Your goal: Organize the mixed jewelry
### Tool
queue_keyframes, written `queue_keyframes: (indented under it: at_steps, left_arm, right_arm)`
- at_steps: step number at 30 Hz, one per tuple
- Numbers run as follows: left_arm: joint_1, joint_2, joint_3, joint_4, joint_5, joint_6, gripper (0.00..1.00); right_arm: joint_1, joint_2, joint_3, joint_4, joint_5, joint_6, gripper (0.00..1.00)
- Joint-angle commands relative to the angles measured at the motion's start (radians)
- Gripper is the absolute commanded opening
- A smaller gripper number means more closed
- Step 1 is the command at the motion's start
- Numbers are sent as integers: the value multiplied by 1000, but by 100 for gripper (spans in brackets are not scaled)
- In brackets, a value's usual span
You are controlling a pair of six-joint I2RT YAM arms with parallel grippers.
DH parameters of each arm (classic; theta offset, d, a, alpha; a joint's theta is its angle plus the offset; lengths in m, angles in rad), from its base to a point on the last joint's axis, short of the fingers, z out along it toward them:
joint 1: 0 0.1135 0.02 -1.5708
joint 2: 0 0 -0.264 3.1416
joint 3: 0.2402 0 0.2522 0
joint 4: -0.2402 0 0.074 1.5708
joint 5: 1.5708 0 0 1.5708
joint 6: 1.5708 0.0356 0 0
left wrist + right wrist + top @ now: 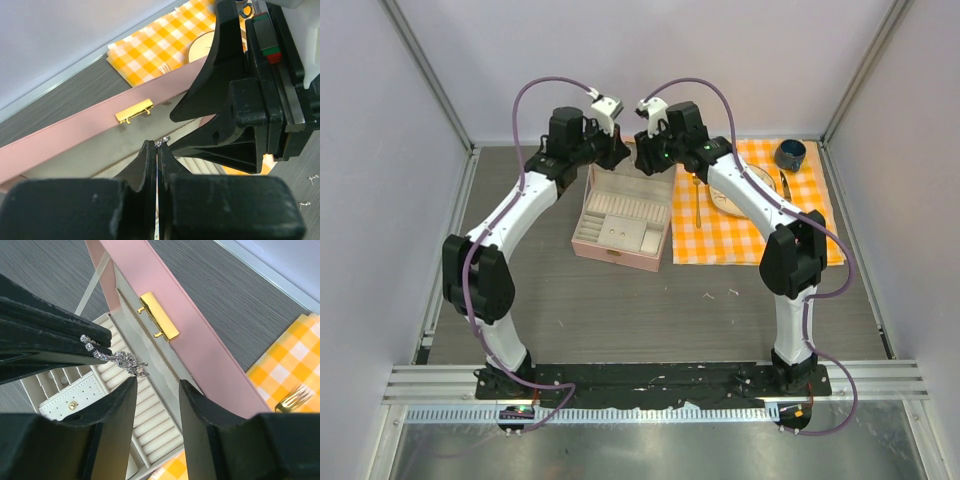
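The left gripper [157,146] is clamped on one end of the thin silvery chain [122,360] and holds it above the open pink case [200,347]. The right gripper [156,392] sits just beneath, jaws spread and gripping nothing. Hazard one: the chain's free end hangs just beside one right finger, so a closing or sideways motion may snag it and pull it from the narrow pinch. Hazard two: the two grippers are very near each other, and a small misjudged move would bring them into contact. Hazard three: an off-centre release would likely drape the chain across the ring rolls [150,425] or the rim rather than into a compartment. The case rests on a dark grey wood-grain table [620,310]. A few tiny pale bits [720,294] lie loose in front of it, and an orange checked cloth [750,240] on its right bears a gold fork [295,399]. Pale panels in aluminium framing enclose the cell.
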Motion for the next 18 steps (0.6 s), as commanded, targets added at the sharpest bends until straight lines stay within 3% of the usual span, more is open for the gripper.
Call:
queue_keyframes:
  at_steps: [1,18]
  left_arm:
    - [-3,-43,-13,-4,34,-21,0]
    - [-3,-40,-12,2,61,-53,0]
  right_arm:
    - [-6,-65,-2,58,-42,11,45]
    - [3,-60,-16,68,-112,14,44]
